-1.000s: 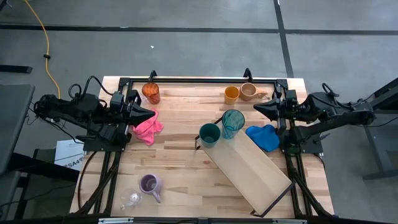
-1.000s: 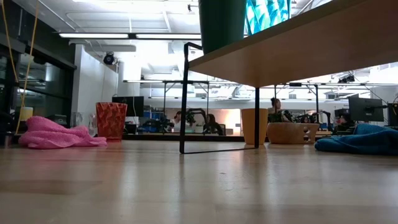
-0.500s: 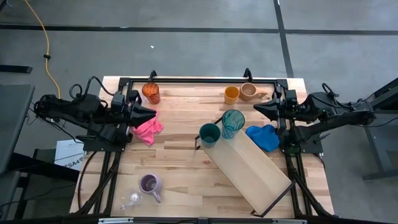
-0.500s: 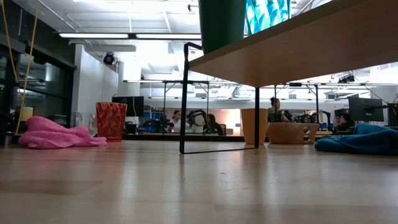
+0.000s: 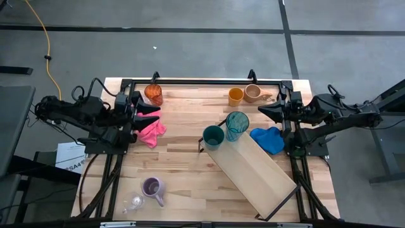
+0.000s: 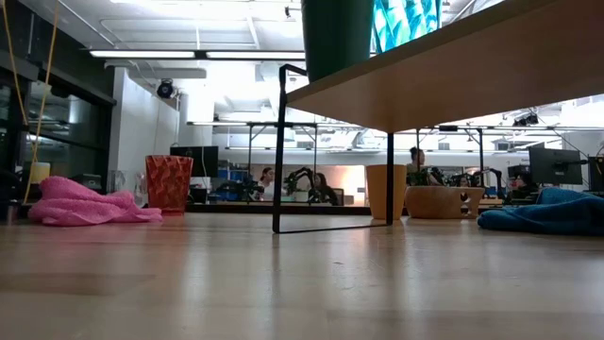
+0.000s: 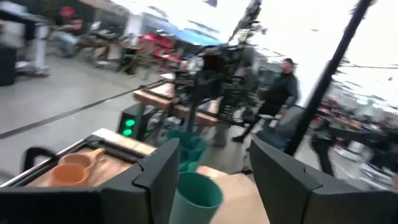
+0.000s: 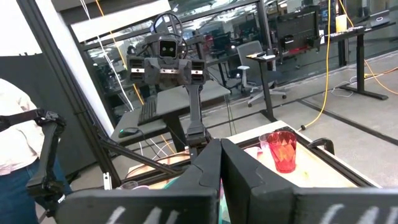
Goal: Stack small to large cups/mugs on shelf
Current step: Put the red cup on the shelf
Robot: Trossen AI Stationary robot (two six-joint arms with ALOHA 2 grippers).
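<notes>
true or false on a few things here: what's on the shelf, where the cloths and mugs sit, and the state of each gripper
1. Two cups stand on the shelf. True: the green cup and teal tumbler are at its far end.
2. The purple mug is on the shelf. False: it sits on the table, near the front left.
3. The left gripper is open. True: its fingers are spread above the pink cloth.
4. The right gripper holds the blue cloth. False: it is shut on nothing.
5. The orange mug and tan mug are side by side. True.
</notes>
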